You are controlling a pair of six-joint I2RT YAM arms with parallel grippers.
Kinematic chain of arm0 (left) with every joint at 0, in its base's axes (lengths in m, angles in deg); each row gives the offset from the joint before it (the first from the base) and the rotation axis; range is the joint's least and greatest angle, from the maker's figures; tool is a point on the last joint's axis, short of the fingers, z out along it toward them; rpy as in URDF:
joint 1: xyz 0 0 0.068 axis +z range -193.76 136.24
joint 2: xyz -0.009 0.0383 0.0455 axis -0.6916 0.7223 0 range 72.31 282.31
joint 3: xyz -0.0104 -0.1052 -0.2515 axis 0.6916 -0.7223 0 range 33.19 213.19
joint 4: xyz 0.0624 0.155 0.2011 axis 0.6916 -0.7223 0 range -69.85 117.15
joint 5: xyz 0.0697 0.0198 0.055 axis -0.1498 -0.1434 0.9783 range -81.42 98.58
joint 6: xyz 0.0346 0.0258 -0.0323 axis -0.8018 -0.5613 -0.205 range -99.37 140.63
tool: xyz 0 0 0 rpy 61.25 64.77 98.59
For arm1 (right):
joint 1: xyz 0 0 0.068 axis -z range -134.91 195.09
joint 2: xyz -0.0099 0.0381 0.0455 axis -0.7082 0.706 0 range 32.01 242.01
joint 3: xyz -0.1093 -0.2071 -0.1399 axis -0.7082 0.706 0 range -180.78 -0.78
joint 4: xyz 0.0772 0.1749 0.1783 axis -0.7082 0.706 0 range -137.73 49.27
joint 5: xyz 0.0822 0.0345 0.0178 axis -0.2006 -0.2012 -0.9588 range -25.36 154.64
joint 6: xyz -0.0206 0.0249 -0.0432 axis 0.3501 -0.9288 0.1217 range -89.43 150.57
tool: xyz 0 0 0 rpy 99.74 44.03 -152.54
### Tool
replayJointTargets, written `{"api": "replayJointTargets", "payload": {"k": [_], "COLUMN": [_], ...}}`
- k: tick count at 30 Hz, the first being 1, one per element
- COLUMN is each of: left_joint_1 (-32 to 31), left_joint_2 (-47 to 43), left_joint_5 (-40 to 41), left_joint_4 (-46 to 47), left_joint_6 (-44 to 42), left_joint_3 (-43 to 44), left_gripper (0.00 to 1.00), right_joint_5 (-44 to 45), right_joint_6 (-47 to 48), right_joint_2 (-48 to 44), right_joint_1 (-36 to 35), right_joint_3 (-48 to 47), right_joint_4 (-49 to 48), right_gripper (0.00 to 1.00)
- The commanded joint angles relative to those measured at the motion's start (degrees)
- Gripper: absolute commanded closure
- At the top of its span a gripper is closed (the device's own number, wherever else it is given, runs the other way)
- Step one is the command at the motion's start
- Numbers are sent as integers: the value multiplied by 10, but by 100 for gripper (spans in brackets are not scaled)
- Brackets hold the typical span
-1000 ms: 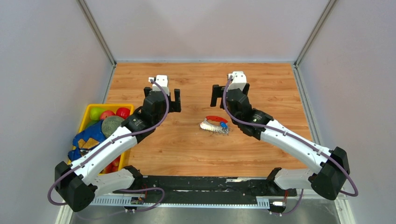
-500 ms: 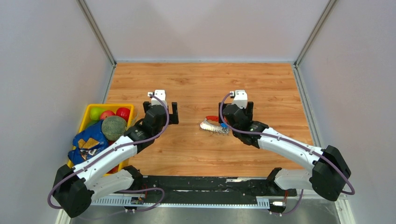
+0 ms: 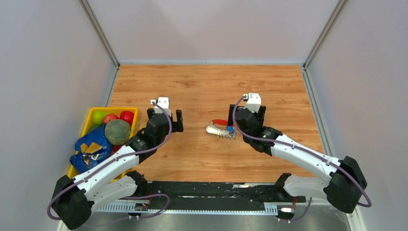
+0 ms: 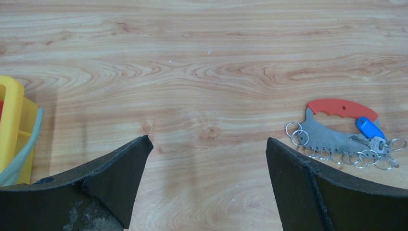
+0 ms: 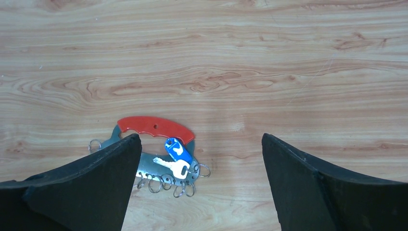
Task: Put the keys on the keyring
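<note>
The keyring lies flat on the wooden table: a red curved handle on a grey metal plate edged with several small wire rings. The keys and their blue tag rest on the plate's right end, also seen as keys. My right gripper hovers open just right of the keyring, its left finger hiding part of the plate. My left gripper is open over bare wood, well left of the keyring. Seen from above, the left gripper and right gripper flank it.
A yellow bin at the table's left edge holds fruit, a green ball and a blue bag; its corner shows beside my left finger. Grey walls close in the table on three sides.
Both arms drew back toward the near edge and came lower. The right gripper closed in on the keyring's right end. Both stayed open; the keyring and keys have not moved.
</note>
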Motion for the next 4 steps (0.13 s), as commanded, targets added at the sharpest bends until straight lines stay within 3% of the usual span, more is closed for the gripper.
{"api": "replayJointTargets", "payload": {"k": [1, 4], "left_joint_1": [-2, -1], "left_joint_2": [-10, -9], "left_joint_5": [-12, -12], "left_joint_4": [36, 42], "left_joint_6": [-14, -18], "left_joint_3": [-3, -8], "left_gripper": [0, 0], "right_joint_5": [-9, 10], "right_joint_6": [-1, -5], "right_joint_2": [-15, -8], "right_joint_1": [-4, -4], "right_joint_3": [-10, -13], "right_joint_4": [1, 5], "right_gripper": [0, 0]}}
